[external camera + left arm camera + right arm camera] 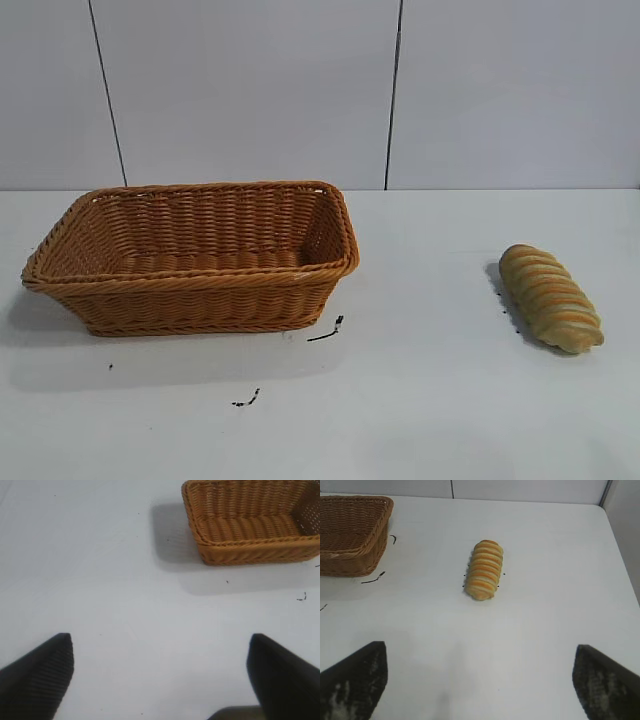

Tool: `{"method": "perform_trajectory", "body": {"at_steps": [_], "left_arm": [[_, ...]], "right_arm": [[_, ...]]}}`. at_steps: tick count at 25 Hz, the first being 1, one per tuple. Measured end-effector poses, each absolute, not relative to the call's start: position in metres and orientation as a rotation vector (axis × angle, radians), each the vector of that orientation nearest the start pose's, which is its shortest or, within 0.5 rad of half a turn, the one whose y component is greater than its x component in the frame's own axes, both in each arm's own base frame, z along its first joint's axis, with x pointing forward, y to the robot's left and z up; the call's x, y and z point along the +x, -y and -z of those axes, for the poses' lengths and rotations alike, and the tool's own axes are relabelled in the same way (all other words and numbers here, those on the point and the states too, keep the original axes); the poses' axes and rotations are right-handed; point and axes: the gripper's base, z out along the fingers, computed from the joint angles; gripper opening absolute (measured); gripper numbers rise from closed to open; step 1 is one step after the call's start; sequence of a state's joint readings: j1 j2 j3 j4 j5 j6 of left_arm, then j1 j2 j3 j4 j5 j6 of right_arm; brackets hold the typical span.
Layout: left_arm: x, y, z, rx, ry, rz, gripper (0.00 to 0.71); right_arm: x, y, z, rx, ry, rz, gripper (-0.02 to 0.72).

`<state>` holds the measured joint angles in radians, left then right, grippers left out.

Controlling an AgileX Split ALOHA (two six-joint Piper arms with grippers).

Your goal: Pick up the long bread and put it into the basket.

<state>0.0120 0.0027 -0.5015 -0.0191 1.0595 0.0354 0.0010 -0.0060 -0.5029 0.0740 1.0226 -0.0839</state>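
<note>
Exterior view first: one white table point(440, 420), one long bread point(551, 297), one basket point(190, 256), and a few small black marks point(326, 331) on the tabletop in front of the basket. Closest to the right wrist camera, the right gripper point(480, 680) hangs over bare table with its two dark fingers point(355, 680) spread wide, nothing between them. Same story on the other side: the left gripper point(160, 677) has its fingers point(37, 677) well apart above the table, holding nothing. Farther out lies the long bread, on the table well to the right of the basket, not touching it. It's an oblong golden-tan loaf, ridged with crosswise orange-brown stripes, paler at its near end. Beyond, the orange-brown woven wicker basket sits upright.
</note>
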Motion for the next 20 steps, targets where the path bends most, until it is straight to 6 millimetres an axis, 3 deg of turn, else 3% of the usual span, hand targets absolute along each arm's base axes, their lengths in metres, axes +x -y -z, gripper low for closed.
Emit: {"method": "perform_trajectory", "body": {"at_steps": [13,16,20], "left_arm": [[-0.005,0.002,-0.278,0.025,-2.044,-0.007,0.693],[-0.005,0.002,-0.278,0.025,-2.044,-0.007,0.693],[-0.005,0.002,-0.278,0.025,-2.044,-0.007,0.693]], "right_arm": [[-0.001,-0.006,-0.287,-0.086,-2.002,-0.035,0.69],[0.016,-0.006,-0.298,-0.083,-2.046,-0.037,0.69],[0.055,-0.005,-0.311,-0.078,-2.148,-0.04,0.69]]}}
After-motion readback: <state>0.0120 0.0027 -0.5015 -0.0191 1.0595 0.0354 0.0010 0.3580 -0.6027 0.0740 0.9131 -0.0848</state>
